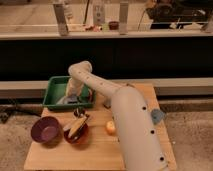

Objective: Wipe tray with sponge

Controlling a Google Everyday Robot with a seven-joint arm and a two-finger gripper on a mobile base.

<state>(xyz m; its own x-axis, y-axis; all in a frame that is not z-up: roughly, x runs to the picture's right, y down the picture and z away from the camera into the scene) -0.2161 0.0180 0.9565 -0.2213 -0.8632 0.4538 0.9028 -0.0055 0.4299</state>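
The arm [125, 120] is extended across the wooden tabletop [100, 150] and bent down into the green tray [52, 90], which is set at the rear left corner. The end effector [74, 96] is located low inside the tray, near its middle. The end effector is closed, but whether anything is gripped cannot be told. The sponge cannot be picked out with certainty; it is judged to lie beneath the end effector on the tray floor. The arm is still, and no wiping is under way. For a good result, light downward pressure is to be maintained so that the sponge is kept flat on the floor of the tray. Strokes are to be run along the tray's length and stopped short of the low walls, so that the tray is not pushed toward the tabletop edge. The purple bowl [46, 131] and the red bowl [76, 132], placed just in front of the tray, are to be cleared by the forearm. The small orange object [110, 127] lies beside the arm and is to be left undisturbed.
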